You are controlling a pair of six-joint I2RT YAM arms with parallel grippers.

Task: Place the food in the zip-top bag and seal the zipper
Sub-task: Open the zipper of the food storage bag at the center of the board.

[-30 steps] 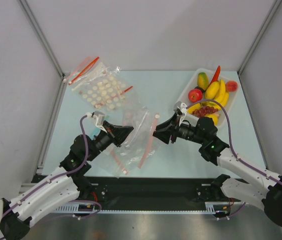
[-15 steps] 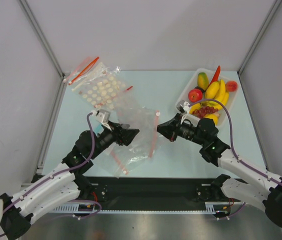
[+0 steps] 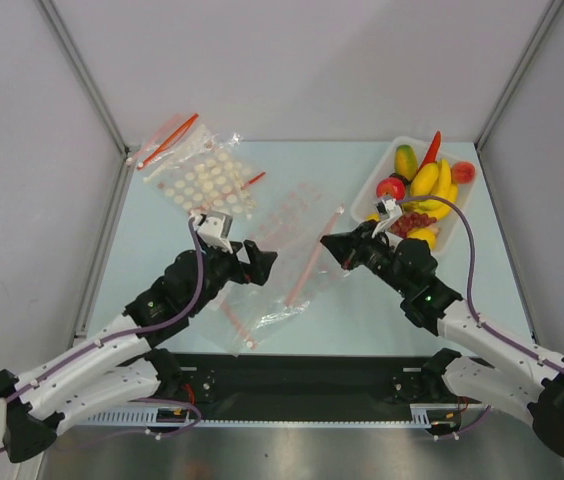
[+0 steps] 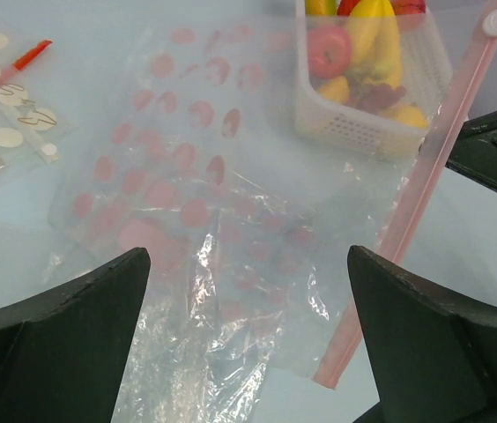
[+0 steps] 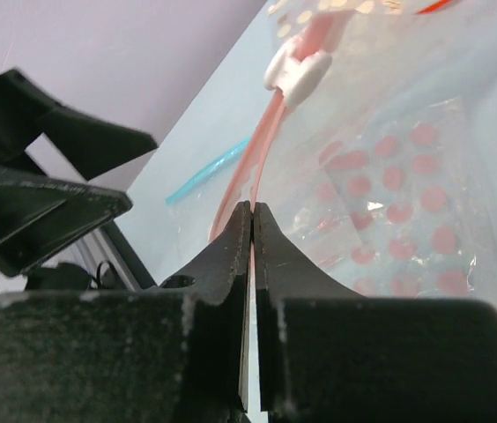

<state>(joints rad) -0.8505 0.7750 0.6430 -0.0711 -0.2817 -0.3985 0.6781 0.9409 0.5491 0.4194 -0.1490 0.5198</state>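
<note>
My right gripper (image 3: 330,246) was clamped tight on the zipper (image 3: 312,262), pinching the pink strip below its white slider (image 5: 297,66). My left gripper (image 3: 260,260) had its fingers wide apart, holding nothing, pointed at the zip-top bag (image 3: 262,300). That bag hung crinkled from my right gripper between both arms, partly over a pink-dotted bag (image 3: 297,212). Food (image 3: 424,190) sat in the white basket (image 3: 366,197), far right corner

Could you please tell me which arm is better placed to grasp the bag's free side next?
Left, probably: the left gripper is open and empty over the zip-top bag, while the right gripper is shut on the zipper.
</note>
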